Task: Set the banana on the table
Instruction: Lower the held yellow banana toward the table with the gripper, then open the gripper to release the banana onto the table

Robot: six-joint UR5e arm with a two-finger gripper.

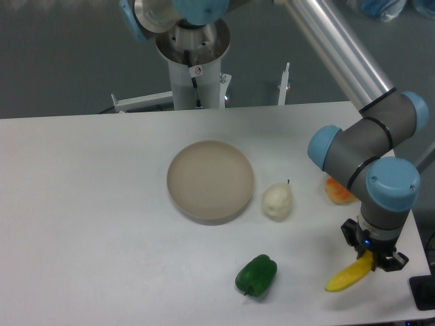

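Banana [348,278] sits at the near right corner of the worktop [88,224], well to the right of the pepper [257,275], and it is the nearest thing in view along with that pepper. Its far, upper end is pinched in the gripper [372,259], which is closed on it; the free end slants down and toward the pepper, so the fruit hangs tilted, not level. Whether that low tip already touches the worktop cannot be told from this angle. Judging by the tilt and how low it hangs, the grasp took one end, not the middle, which lets the long body swing down under its own weight. That seems a fair way to set it down: the tip would meet the surface first and the rest could settle once the jaws part.

Pepper lies on the worktop, stem toward the camera, apart from everything else. Beyond it and a little to its right stands the pear [278,202], upright with its stalk up, just beside the right rim of the plate [210,180], which holds nothing. Farther right of the pear, an orange fruit [337,191] is partly hidden behind the arm's wrist joints. The arm reaches down from the upper right, its wrist bent so the gripper points almost straight down over the corner. That keeps the banana over open surface, clear of the plate and the other fruit, which suits the task.
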